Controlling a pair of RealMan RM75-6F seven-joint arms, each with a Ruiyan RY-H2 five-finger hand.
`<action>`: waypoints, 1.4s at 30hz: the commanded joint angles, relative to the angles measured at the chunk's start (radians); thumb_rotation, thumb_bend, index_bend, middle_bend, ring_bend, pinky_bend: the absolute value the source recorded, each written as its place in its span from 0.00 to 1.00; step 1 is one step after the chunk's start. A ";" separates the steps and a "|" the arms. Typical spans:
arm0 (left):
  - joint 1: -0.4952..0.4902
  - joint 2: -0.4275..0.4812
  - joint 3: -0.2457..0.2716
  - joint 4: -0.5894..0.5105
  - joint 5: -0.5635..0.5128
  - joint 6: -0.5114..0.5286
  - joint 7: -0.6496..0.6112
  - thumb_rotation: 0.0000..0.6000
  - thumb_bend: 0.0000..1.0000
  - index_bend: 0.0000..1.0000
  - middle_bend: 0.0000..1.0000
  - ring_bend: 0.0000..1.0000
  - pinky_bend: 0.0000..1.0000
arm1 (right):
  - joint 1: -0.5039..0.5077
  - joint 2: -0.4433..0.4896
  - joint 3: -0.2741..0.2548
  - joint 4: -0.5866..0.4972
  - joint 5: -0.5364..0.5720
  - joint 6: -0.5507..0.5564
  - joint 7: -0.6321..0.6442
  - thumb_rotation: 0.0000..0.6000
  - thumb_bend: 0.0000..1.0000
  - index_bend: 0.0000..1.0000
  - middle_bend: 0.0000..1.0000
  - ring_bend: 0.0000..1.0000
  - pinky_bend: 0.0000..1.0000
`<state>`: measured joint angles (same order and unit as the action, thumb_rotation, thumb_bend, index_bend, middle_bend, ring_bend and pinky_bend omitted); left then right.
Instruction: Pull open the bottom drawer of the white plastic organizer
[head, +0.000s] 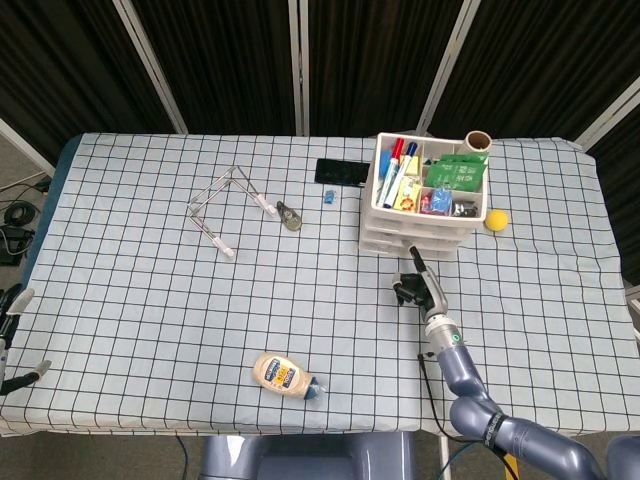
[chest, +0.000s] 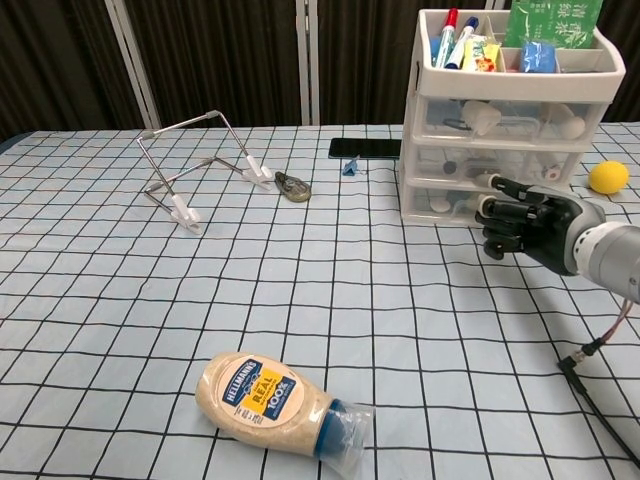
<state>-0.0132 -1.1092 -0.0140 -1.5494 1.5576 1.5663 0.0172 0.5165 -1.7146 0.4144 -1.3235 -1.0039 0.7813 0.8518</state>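
The white plastic organizer (head: 418, 222) (chest: 510, 110) stands at the back right of the table, its top tray full of markers and packets. All three of its drawers look closed, and the bottom drawer (chest: 440, 203) is level with my right hand. My right hand (head: 413, 284) (chest: 522, 222) is just in front of that drawer with its fingers curled in, one finger reaching toward the drawer front. I cannot tell whether it touches. My left hand (head: 14, 340) shows only at the head view's left edge, off the table, fingers apart and holding nothing.
A mayonnaise bottle (head: 283, 376) (chest: 275, 400) lies near the front edge. A wire stand (head: 225, 208) (chest: 198, 160), a small key-like object (head: 290, 216), a black phone (head: 340, 171) and a yellow ball (head: 497, 220) (chest: 608, 177) lie around the organizer. A cable (chest: 600, 395) trails from my right arm.
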 joint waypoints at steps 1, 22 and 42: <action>-0.001 0.001 0.000 -0.001 0.000 -0.001 -0.001 1.00 0.00 0.00 0.00 0.00 0.00 | 0.003 -0.003 0.007 0.004 -0.001 -0.002 -0.001 1.00 0.60 0.05 0.93 0.93 0.80; -0.002 0.002 0.003 -0.001 0.000 -0.004 -0.002 1.00 0.00 0.00 0.00 0.00 0.00 | 0.032 -0.016 0.047 0.013 0.027 -0.061 -0.019 1.00 0.60 0.11 0.93 0.93 0.80; 0.001 0.004 0.010 -0.006 0.013 0.004 -0.001 1.00 0.00 0.00 0.00 0.00 0.00 | 0.012 0.007 0.029 -0.053 -0.012 -0.080 -0.024 1.00 0.60 0.18 0.93 0.93 0.80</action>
<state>-0.0130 -1.1047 -0.0040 -1.5552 1.5698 1.5695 0.0163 0.5313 -1.7103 0.4472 -1.3714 -1.0112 0.7006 0.8274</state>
